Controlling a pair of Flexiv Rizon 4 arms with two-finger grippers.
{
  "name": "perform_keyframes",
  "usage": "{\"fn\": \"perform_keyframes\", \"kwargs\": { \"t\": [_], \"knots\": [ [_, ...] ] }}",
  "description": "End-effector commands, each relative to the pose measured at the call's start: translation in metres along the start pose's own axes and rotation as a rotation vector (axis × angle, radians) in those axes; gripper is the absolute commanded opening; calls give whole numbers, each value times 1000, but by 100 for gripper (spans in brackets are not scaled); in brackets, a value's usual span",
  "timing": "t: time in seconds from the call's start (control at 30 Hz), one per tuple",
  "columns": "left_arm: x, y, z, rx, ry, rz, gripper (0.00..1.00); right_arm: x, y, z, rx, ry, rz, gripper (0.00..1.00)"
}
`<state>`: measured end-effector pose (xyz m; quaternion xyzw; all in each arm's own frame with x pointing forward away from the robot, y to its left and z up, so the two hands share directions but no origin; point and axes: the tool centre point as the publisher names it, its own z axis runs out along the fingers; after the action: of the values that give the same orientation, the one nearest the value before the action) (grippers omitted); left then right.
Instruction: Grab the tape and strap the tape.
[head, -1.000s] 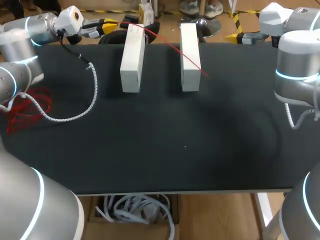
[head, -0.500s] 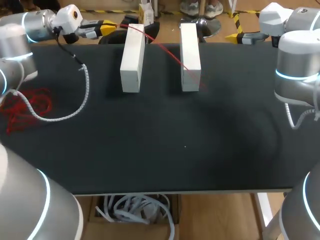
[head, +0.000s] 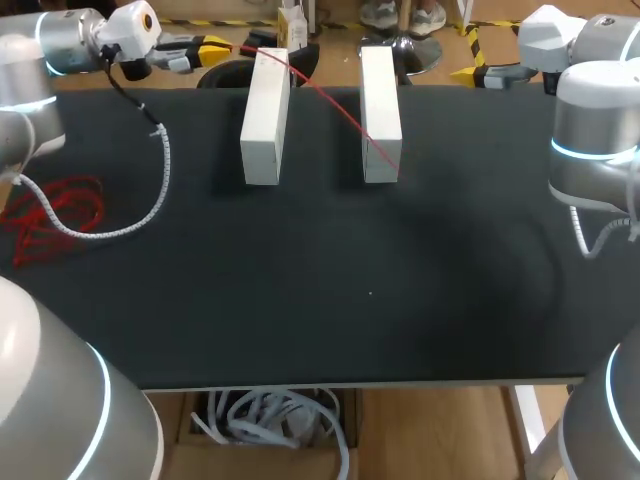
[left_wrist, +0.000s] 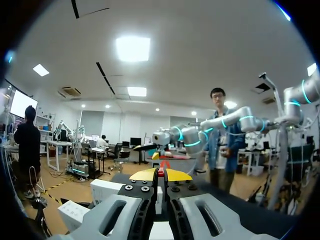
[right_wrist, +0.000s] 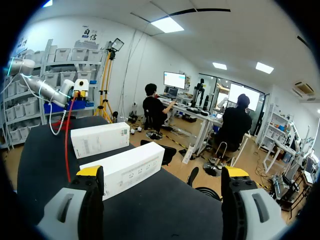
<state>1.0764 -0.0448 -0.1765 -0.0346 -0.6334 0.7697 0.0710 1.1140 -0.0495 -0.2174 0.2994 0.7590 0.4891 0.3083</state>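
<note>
Pinching one end of the red tape (head: 340, 105) in the closed left pincer (head: 215, 47) at the worktop (head: 300, 280) far edge, holding it stretched slantwise across two white boxes (head: 265, 115), presumably for strapping; holding the right pincer (head: 480, 73) wide, empty, aside.

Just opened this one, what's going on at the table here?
The left gripper is shut on one end of a red tape at the table's far edge. The tape runs slanting over the left white block and the right white block, ending by the latter's near end. The right gripper is open at the far right corner, holding nothing. A red tangle lies at the table's left.
</note>
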Motion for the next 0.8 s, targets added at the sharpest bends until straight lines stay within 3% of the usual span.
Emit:
{"fn": "perform_keyframes", "kwargs": {
  "t": [0.03,0.33,0.8],
  "knots": [
    [12,-4,12,32,-253,23,0,0,0,0,2,1,0,100],
    [56,-12,43,140,-206,26,0,0,0,0,2,1,0,100],
    [114,-35,56,278,-429,45,0,0,0,0,2,1,0,100]
  ]
}}
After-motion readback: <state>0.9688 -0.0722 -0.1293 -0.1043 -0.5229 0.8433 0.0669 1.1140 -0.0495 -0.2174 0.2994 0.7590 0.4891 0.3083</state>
